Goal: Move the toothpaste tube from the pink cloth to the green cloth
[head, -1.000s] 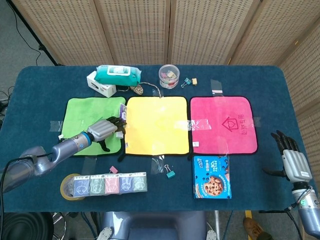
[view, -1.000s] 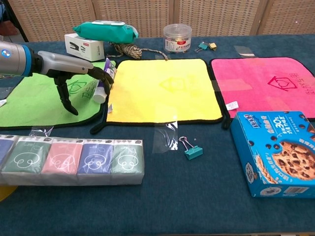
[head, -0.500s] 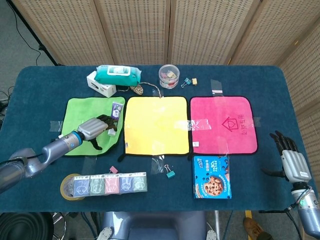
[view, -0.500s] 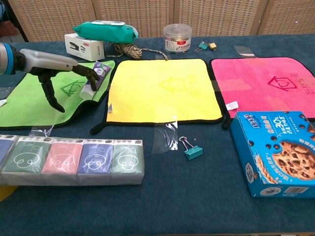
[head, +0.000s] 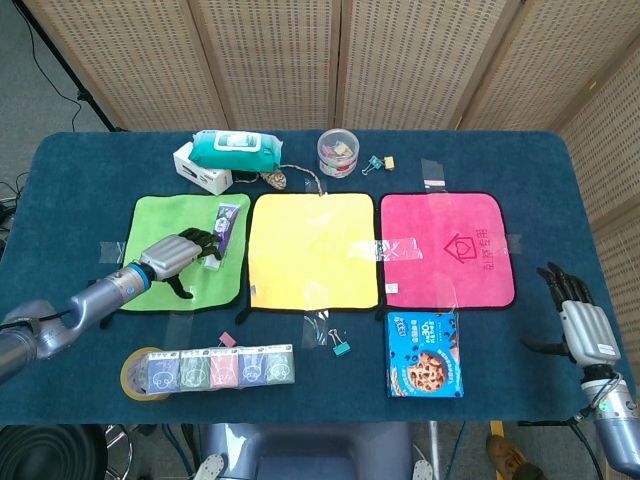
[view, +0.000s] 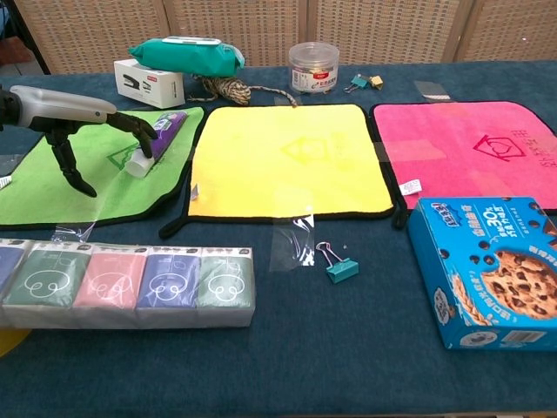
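The toothpaste tube [view: 155,139] lies on the green cloth [head: 165,228], toward its three o'clock edge, the left hand's fingers over it and sliding it left.

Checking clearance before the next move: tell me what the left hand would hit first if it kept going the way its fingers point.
The left hand is already touching the toothpaste tube on the green cloth; it meets that first.
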